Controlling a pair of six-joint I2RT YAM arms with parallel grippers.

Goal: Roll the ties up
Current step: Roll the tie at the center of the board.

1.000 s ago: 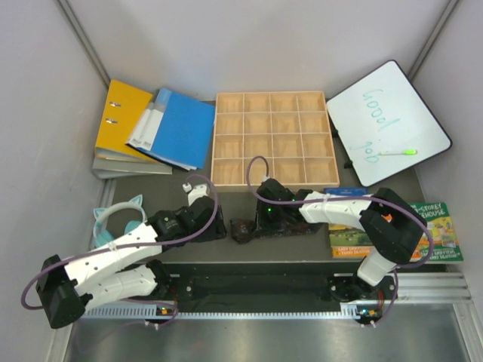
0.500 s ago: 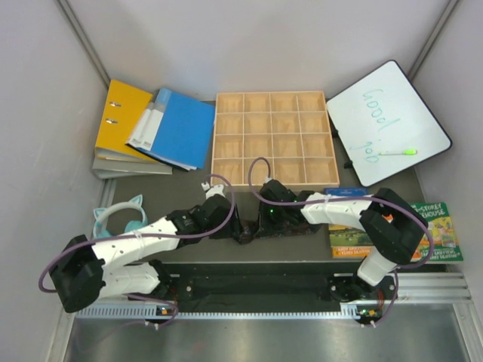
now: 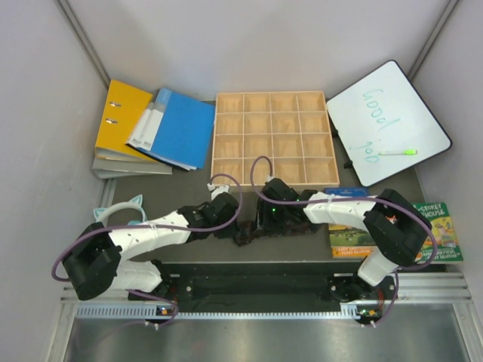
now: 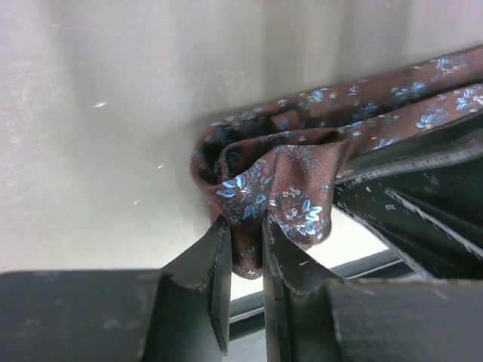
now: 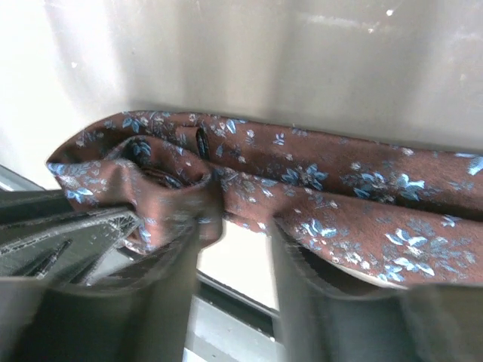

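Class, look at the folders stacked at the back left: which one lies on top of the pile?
The blue folder; it overlaps the yellow folder and the grey folder beneath.

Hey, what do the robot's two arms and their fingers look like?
The left arm and the right arm both have white link shells between bulky black joints. A thin purple cable loops along each one. A small green light glows near the right wrist. The fingers are matte black, angular, with flat inner faces.

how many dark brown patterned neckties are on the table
1: the dark brown floral necktie lies front centre, left gripper pinching its folded end; others may be hidden.
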